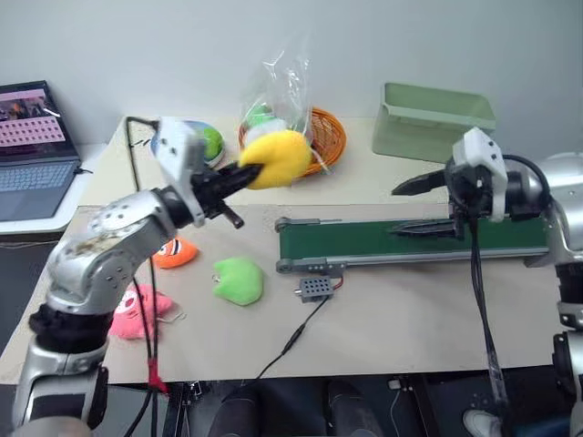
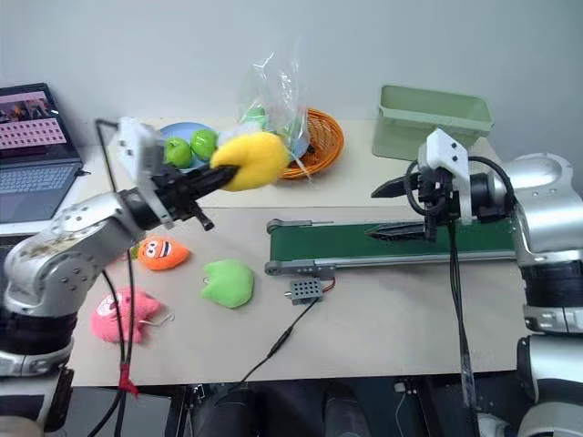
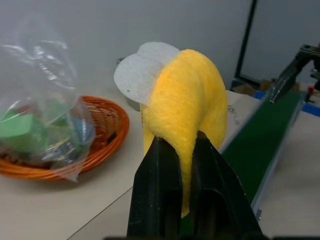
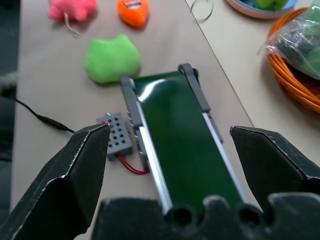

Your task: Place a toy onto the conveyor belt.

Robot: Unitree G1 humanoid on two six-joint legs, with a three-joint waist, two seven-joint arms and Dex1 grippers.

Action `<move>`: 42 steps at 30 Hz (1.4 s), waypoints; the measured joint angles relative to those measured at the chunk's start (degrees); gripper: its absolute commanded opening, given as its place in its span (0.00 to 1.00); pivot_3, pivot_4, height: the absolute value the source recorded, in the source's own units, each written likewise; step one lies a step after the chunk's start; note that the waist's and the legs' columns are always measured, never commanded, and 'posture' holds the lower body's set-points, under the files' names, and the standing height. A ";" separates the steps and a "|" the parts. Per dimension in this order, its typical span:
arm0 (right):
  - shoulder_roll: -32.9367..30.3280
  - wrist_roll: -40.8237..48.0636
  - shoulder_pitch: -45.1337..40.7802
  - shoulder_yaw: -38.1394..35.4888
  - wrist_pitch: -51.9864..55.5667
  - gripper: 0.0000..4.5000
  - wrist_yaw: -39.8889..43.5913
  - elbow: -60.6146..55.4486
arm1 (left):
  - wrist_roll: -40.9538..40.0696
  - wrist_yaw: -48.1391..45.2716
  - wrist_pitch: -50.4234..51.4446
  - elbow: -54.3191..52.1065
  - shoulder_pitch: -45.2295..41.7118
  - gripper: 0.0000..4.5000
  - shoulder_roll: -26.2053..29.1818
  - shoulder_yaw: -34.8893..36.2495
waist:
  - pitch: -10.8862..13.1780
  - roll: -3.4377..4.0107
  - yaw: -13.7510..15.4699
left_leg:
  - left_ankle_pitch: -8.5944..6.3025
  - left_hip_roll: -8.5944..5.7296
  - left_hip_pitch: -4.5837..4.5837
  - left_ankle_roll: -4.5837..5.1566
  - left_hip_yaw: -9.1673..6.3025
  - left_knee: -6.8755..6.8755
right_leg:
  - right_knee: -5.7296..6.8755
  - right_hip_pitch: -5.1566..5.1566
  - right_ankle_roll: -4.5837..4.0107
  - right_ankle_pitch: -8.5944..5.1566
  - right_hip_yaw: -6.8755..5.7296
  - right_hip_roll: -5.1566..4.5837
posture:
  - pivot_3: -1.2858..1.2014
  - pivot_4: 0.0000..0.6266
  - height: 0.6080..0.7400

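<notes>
Item 1, left gripper (image 1: 244, 173): you have its two black fingers (image 3: 155, 195) pinched tight on the yellow toy (image 1: 276, 158), which bulges out past the tips. The toy is held up in the air, above the table (image 1: 383, 319) and in front of the orange basket (image 1: 330, 137), off the near-left end of the conveyor belt (image 1: 383, 240). A pale round patch shows on the toy's upper side in the left wrist view.

Item 2, right gripper (image 1: 421, 205): your fingers (image 4: 75, 170) here stand wide apart, holding nothing, hovering over the belt's middle stretch and pointing along it toward its left end.

Item 3, conveyor belt: dark green, grey frame, lying across the table's right half, nothing on it. A small grey box (image 1: 315, 289) with a cable (image 1: 291, 341) sits just beside its left end.

Item 4, table, left part: light green plush (image 1: 239, 279), orange plush (image 1: 175, 252) and pink plush (image 1: 137, 312), all lying apart from the belt.

Item 5, back of the table: the orange basket with a clear plastic bag (image 1: 282, 77) in it, a blue bowl (image 2: 182, 137) with green fruit, a pale green bin (image 1: 433, 118).

Item 6, far left: an open laptop (image 1: 35, 155).
</notes>
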 measured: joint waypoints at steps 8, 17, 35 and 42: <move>-2.65 9.18 5.49 -7.99 7.62 1.00 -1.80 -7.29 | 24.77 -11.45 -20.93 14.51 -6.01 0.00 -4.95 -12.78 | 0.01 -0.01 0.33 | -0.01 -0.01 -0.15 0.03 0.00 0.08 | -0.04 -0.05 0.01 0.00 -0.03 -0.04 | 0.52 0.24 1.00; -4.29 12.11 10.61 -12.18 8.94 1.00 -6.55 -12.89 | 58.52 -0.63 -56.92 31.82 -12.18 0.00 -6.46 -20.56 | 0.01 -0.02 0.86 | -0.01 -0.03 -0.11 0.04 0.01 0.14 | -0.02 -0.01 0.04 0.02 -0.01 -0.08 | 0.52 0.24 1.00; -4.80 12.12 11.94 -11.43 8.77 1.00 -11.82 -17.12 | 94.20 33.72 -79.64 47.00 -10.49 0.00 -6.42 -28.64 | 0.00 -0.01 1.62 | -0.02 -0.02 -0.24 0.07 0.03 0.22 | 0.08 -0.03 0.14 0.07 -0.07 -0.12 | 0.52 0.24 1.00; -4.80 12.24 11.81 -9.62 8.82 1.00 -11.78 -20.46 | 96.85 36.18 -80.36 47.71 -9.25 0.00 -6.46 -29.12 | 0.00 -0.01 1.61 | -0.02 -0.02 -0.24 0.07 0.03 0.25 | 0.08 -0.03 0.14 0.08 -0.08 -0.13 | 0.52 0.24 1.00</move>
